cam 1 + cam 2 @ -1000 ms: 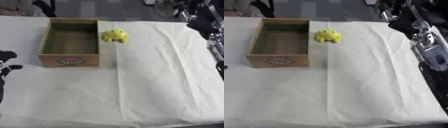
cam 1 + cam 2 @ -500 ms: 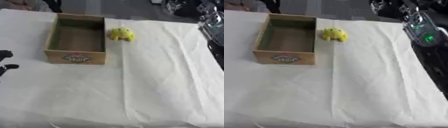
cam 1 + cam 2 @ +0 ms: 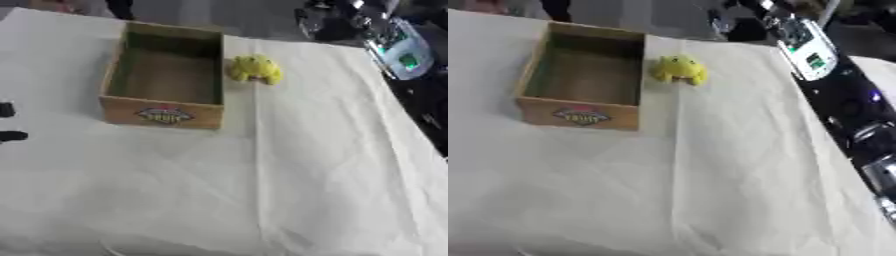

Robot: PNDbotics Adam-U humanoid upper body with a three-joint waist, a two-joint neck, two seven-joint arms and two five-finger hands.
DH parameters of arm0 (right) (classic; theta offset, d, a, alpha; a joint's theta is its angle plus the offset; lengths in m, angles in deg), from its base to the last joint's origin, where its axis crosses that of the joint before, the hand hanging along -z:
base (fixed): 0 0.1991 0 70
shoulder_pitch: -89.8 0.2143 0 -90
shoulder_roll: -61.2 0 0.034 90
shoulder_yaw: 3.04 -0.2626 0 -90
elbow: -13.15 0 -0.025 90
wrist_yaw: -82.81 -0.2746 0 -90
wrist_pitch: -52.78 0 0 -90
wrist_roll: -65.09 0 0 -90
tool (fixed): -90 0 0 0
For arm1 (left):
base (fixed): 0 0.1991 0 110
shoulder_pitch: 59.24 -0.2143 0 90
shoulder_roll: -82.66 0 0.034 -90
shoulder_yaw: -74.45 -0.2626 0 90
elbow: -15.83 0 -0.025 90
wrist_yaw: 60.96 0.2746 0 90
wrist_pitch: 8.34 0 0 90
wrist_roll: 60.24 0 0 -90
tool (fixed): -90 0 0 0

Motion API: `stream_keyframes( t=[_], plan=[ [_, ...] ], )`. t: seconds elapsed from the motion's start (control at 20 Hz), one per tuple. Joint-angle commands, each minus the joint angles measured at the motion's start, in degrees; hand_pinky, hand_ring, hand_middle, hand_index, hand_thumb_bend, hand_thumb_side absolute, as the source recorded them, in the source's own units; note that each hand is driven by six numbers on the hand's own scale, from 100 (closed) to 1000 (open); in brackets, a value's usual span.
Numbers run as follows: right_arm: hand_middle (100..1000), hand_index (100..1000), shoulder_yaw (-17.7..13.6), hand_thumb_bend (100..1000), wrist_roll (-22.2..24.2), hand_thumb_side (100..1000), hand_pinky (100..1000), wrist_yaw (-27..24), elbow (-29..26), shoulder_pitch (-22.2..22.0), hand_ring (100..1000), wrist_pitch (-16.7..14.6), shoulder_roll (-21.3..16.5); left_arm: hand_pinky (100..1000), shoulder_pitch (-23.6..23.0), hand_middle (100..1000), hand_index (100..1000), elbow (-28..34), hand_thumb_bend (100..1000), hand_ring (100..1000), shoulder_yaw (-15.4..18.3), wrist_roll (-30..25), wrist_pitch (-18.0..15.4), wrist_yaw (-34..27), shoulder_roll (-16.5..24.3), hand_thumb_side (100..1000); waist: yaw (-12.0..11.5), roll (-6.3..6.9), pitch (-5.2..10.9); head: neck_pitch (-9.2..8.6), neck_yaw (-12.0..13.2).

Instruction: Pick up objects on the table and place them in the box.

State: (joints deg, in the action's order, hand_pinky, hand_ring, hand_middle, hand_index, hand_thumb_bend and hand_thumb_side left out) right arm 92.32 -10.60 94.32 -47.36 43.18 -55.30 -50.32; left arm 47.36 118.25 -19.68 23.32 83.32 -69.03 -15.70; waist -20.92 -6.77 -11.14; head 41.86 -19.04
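- Counting what lies on the bench (image 3: 332,165): one open wooden box (image 3: 166,82) and one small yellow soft toy (image 3: 255,69), both on a creased white cloth that covers the whole surface.
- The box is a shallow rectangular crate of light wood with a bare brown floor and nothing in it; a diamond-shaped printed label in red and yellow sits on its near wall.
- The toy is bright yellow, rounded and lumpy, with short stubby legs or lobes at its base; its exact figure cannot be made out.
- It sits on the cloth just beside the box's far right corner, outside the box, apart from the wall by a narrow strip of cloth.
- The left hand (image 3: 9,122) shows only as two dark fingertips at the left edge of the left eye view, level with the box's near wall; whether its fingers are spread or curled cannot be told, and it touches neither box nor toy.
- The right arm (image 3: 833,85), black with a pale panel and a green light, runs along the right side of the bench; its hand shows in both views.
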Motion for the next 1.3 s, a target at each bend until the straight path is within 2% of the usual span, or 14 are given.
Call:
stream_keyframes(
  t=[0.05, 0.35, 0.5, 0.8, 1.05, 1.3],
  plan=[
    [920, 928, -0.5, 100, 0.1, 233, 926, 4.9, 3.4, 1.8, 984, -0.9, -1.1, 625, 1.1, 618, 691, 1.4, 217, 870, -0.4, -0.6, -0.1, -0.4, 1.0, 597, -0.6, 0.32, 0.59, -1.08, -1.0],
    [925, 937, -1.0, 100, -1.4, 243, 935, 9.7, 8.7, 2.1, 989, -1.1, -0.8, 625, 1.3, 618, 690, 1.6, 217, 871, -0.7, -0.9, -0.1, -0.3, 1.0, 599, -2.2, 0.26, 0.07, -1.81, -1.7],
    [929, 953, -0.7, 100, -0.2, 343, 932, 10.9, 10.5, 2.2, 989, -1.6, -0.1, 625, 1.5, 618, 690, 1.7, 218, 871, -0.7, -0.9, -0.1, -0.2, 0.8, 599, -2.6, 0.35, -0.32, -1.96, -2.0],
    [910, 956, -0.5, 100, 1.9, 430, 915, 12.1, 12.7, 2.6, 980, -2.6, 1.2, 625, 1.7, 618, 690, 1.8, 221, 871, -0.8, -1.2, -0.1, -0.2, 0.6, 598, -3.3, 0.44, -0.61, -2.33, -2.5],
    [893, 955, -0.2, 100, 2.0, 435, 898, 13.6, 13.4, 2.9, 966, -2.8, 2.4, 624, 1.8, 618, 690, 1.8, 223, 871, -0.9, -1.2, -0.1, -0.2, 0.4, 598, -3.9, 0.47, -0.92, -2.54, -2.6],
    [881, 954, 0.0, 100, -0.3, 406, 891, 16.0, 13.6, 3.0, 954, -2.7, 3.3, 625, 2.0, 618, 690, 1.9, 224, 872, -1.0, -1.3, -0.1, -0.2, 0.2, 599, -4.3, 0.47, -1.30, -2.85, -2.9]
  ],
)
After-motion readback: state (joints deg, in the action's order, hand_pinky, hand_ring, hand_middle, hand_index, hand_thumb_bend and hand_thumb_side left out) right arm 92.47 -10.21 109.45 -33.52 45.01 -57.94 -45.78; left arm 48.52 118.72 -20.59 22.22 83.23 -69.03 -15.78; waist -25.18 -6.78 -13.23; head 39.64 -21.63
